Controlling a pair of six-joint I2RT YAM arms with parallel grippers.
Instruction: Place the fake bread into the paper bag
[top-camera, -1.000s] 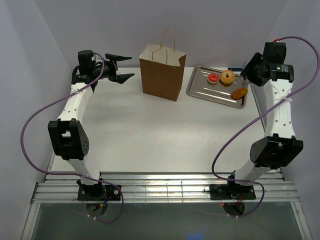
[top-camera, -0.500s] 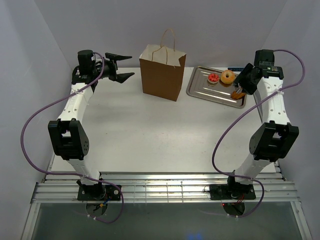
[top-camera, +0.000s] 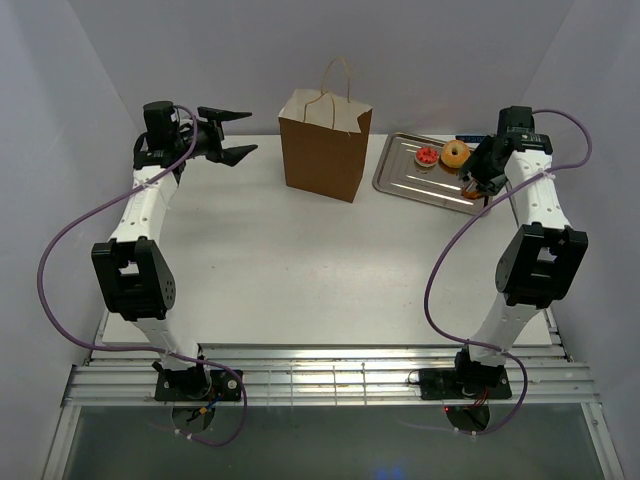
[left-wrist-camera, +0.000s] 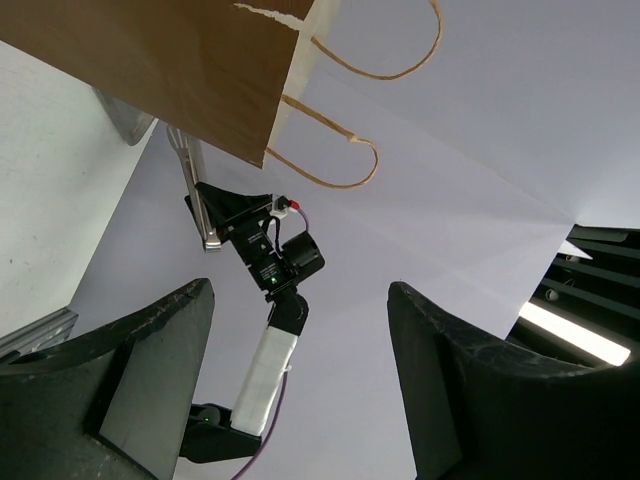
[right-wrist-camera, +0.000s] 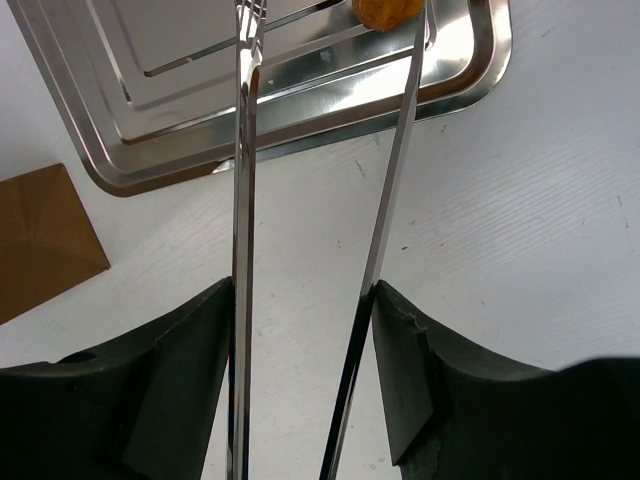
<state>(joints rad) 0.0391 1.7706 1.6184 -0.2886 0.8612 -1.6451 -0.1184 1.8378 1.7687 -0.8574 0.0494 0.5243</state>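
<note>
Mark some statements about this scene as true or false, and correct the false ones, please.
1. The paper bag stands upright on the table. True.
2. The orange donut lies inside the bag. False: it lies on the metal tray.
3. The right end effector holds a pair of tongs. True.
4. The left end effector grips a bag handle. False: it is open, holds nothing and is apart from the bag.
5. The red-topped tart lies on the tray beside the donut. True.
</note>
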